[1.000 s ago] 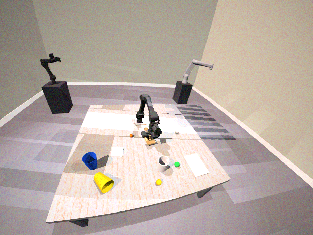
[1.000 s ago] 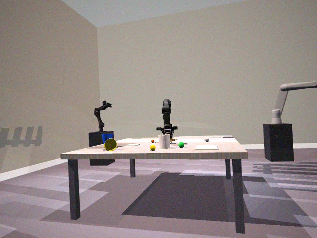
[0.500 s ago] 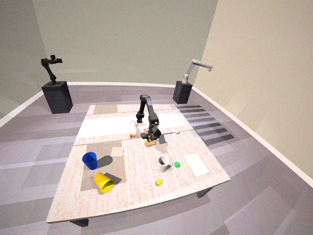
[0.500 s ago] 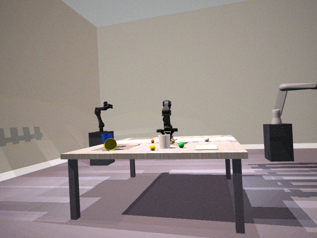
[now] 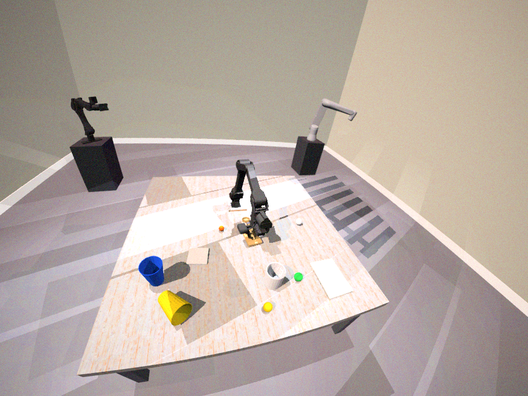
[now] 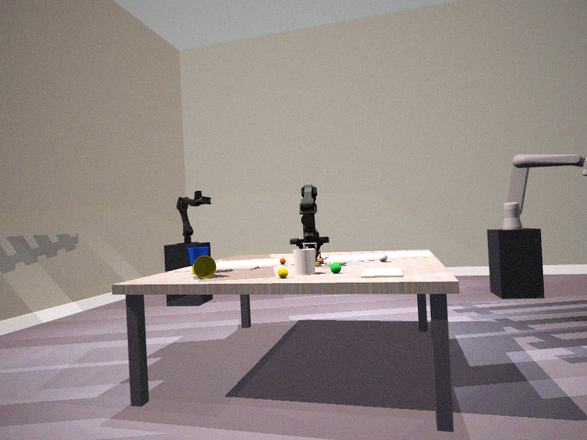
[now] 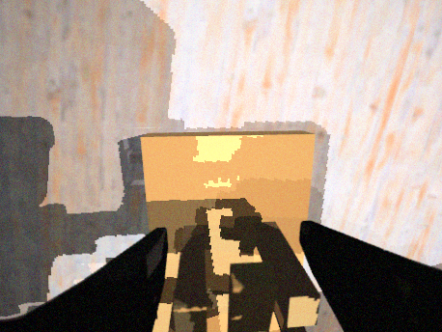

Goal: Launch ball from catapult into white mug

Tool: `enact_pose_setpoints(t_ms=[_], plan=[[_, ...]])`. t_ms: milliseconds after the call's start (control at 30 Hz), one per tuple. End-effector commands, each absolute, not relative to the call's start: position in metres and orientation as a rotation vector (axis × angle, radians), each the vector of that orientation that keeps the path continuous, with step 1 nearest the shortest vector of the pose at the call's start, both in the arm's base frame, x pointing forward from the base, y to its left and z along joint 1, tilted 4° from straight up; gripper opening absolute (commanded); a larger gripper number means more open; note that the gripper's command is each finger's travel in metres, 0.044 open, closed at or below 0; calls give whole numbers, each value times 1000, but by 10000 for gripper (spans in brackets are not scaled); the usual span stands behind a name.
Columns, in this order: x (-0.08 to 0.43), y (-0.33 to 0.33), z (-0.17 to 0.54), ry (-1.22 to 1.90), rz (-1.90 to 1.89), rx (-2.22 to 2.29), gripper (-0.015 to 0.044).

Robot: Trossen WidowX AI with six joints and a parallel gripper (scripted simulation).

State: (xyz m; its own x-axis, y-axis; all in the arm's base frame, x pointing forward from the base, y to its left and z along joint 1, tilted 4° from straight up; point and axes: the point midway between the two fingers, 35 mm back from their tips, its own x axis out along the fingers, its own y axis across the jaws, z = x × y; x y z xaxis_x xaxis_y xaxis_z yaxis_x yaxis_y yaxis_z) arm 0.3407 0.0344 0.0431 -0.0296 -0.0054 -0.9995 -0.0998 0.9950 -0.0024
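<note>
the gripper (image 5: 252, 232) (image 6: 309, 245) (image 7: 234, 234) is opened partway around the catapult (image 5: 253, 241) (image 6: 319, 263) (image 7: 270, 159), nothing gripped. shadow is seen inside the upright white mug (image 5: 274, 283) (image 6: 304, 262); the yellow cup (image 5: 169, 305) (image 6: 204, 266) is tipped.

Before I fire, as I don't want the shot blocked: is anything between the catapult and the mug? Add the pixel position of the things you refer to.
Nothing visible stands between the catapult (image 5: 253, 241) (image 6: 319, 263) (image 7: 270, 159) and the mug (image 5: 275, 282) (image 6: 304, 263); the open gripper (image 5: 252, 231) (image 6: 309, 243) (image 7: 234, 234), though, straddles the catapult.

Tabletop (image 5: 230, 332) (image 6: 284, 287) (image 7: 270, 63) — pale, streaky wood look; mug (image 5: 273, 281) (image 6: 304, 261) — ribbed, matt.
</note>
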Motion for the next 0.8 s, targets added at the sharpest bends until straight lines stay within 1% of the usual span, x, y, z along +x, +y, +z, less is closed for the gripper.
enact_pose_setpoints(t_ms=[0, 67, 233, 300, 367, 400, 633, 767], plan=[[342, 34, 46, 1598, 76, -82, 394], [345, 35, 64, 1598, 76, -82, 440], [346, 35, 134, 1599, 76, -82, 440], [344, 35, 143, 1599, 76, -82, 440], [344, 35, 143, 1599, 76, -82, 440], [348, 35, 127, 1595, 76, -83, 440], [342, 35, 136, 1605, 73, -82, 440], [341, 35, 99, 1605, 73, -82, 440]])
